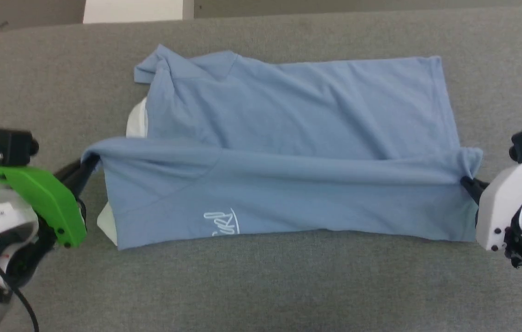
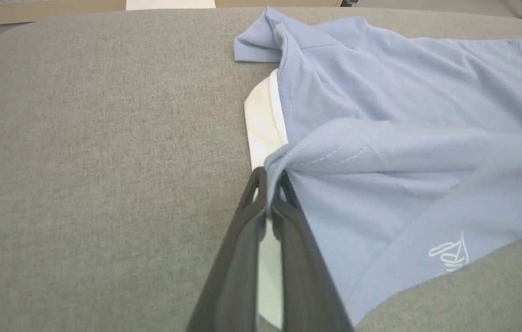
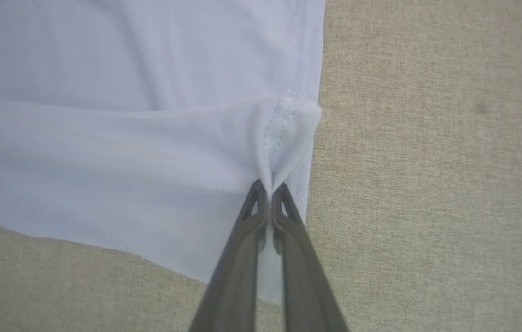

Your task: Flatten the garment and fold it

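Blue garment (image 1: 288, 115) pinched, L fingers (image 2: 235, 263), R fingers (image 3: 233, 267)

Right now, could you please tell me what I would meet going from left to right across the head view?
Left gripper → white collar → white cursive logo → right gripper, both grippers pinching the light blue polo shirt.

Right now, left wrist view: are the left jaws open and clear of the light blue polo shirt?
No: the left gripper has its jaws shut on a bunched edge of the light blue polo shirt.
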Robot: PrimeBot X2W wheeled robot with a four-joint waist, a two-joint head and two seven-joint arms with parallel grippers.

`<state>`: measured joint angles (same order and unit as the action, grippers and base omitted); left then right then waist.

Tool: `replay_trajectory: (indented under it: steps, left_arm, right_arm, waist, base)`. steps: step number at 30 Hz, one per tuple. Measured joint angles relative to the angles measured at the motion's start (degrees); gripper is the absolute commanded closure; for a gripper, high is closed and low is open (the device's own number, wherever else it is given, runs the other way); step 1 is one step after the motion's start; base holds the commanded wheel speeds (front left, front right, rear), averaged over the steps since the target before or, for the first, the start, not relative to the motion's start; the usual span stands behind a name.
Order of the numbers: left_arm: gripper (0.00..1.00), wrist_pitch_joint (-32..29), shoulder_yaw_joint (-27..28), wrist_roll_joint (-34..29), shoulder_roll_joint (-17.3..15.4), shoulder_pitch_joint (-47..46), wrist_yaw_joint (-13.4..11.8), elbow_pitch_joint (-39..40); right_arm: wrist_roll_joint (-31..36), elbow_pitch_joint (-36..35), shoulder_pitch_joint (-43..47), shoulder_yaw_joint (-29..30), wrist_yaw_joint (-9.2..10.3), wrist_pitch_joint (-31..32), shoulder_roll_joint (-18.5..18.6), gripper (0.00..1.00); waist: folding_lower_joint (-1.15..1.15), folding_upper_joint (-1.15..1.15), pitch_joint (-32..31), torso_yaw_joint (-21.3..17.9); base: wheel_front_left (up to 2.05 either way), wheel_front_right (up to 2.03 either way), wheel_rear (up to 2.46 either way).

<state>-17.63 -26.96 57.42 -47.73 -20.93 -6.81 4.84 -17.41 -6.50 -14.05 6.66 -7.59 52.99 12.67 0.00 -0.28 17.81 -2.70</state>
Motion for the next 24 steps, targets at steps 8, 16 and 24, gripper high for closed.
replay_trajectory:
  steps: [8, 16, 24]
  left_arm:
    - [1.0, 0.0, -2.1, -2.1, 4.2, -10.1, 5.4, -9.3]
    - [1.0, -1.1, -3.9, -2.0, 6.8, -13.5, 8.3, -17.5]
    - [0.0, 0.0, -4.1, -1.7, 9.0, -13.7, 8.1, -19.5]
  right_arm:
    - [4.6, 1.7, -3.9, 0.9, 0.01, 3.0, -3.9, 1.0]
    - [6.4, 1.7, -5.9, 1.3, 0.0, 6.2, -5.3, 1.0]
    - [6.2, 3.0, -5.7, 2.4, 0.0, 5.2, -5.6, 0.0]
  waist:
    - [0.0, 0.0, 6.9, 0.3]
    - [0.0, 0.0, 10.4, 0.1]
    - [0.0, 0.0, 7.2, 0.0]
  base:
    - [0.0, 0.0, 0.0]
    - [0.0, 0.0, 0.0]
    - [0.0, 0.0, 0.0]
